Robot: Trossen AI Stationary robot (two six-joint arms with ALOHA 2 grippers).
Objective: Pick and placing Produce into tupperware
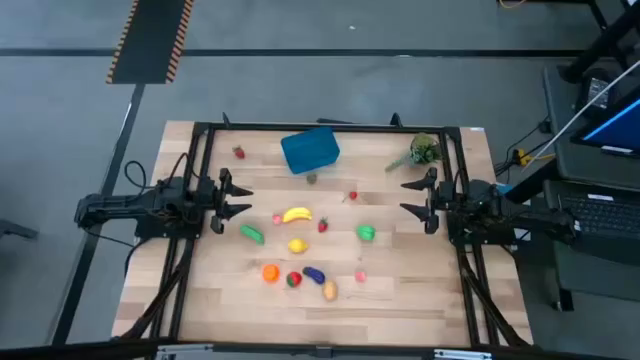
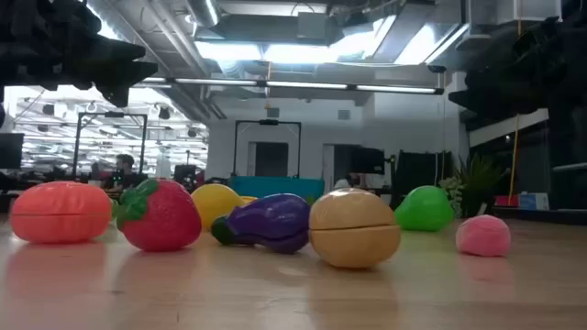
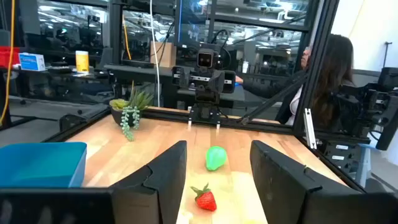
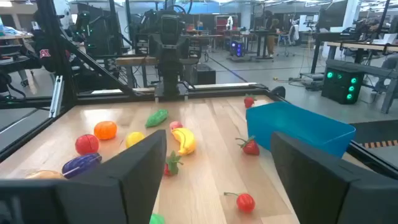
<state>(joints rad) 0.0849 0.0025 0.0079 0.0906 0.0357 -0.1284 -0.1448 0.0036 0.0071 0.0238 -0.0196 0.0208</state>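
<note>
The blue tupperware (image 1: pixel 310 150) stands at the far middle of the table, and nothing shows inside it. Several produce pieces lie loose on the wood: a banana (image 1: pixel 297 214), cucumber (image 1: pixel 251 233), lemon (image 1: pixel 297 245), orange (image 1: pixel 270 272), eggplant (image 1: pixel 315 274), potato (image 1: pixel 329 290), green pepper (image 1: pixel 366 233) and strawberry (image 1: pixel 323 225). My left gripper (image 1: pixel 232 198) hovers open at the table's left side, facing the strawberry (image 3: pixel 205 199) and pepper (image 3: pixel 216 157). My right gripper (image 1: pixel 412 197) hovers open at the right side, with the banana (image 4: pixel 183 140) and tupperware (image 4: pixel 298 127) ahead of it.
A leafy green plant sprig (image 1: pixel 425 150) lies at the far right corner. A black frame rail (image 1: pixel 330 127) runs around the table top. One more strawberry (image 1: pixel 239 152) lies far left of the box. A person (image 3: pixel 329 68) sits beyond the table's right side.
</note>
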